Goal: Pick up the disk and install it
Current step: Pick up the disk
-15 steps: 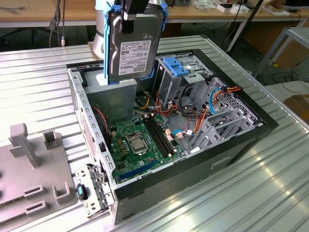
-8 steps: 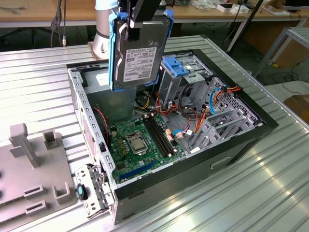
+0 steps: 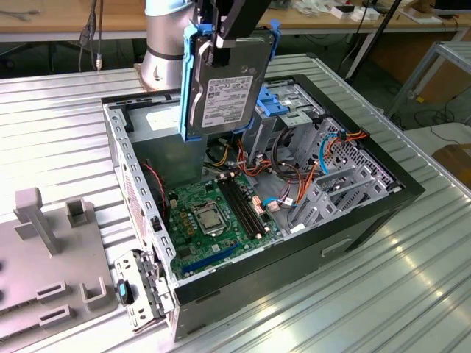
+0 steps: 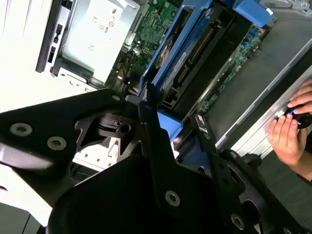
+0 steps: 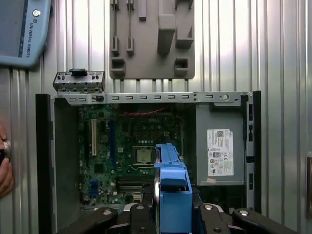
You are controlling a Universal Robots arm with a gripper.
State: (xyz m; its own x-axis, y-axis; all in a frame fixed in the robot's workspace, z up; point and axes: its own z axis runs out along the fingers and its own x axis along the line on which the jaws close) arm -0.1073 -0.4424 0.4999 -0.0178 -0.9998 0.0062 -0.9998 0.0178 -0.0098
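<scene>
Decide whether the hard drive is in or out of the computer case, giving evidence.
Out: the gripper holds the hard drive on edge above the open computer case, unseated.

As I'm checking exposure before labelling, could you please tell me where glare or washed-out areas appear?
Exterior view: bright streaks glare off the ribbed table. Second wrist view: the table beside the case is washed out white. First wrist view: even light, motherboard in shade.

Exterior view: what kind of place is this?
Probably a robotics lab bench: ribbed silver metal table, open black desktop computer case on it, black gripper holding a blue-railed dark rectangular disk, wooden workbenches behind.
</scene>
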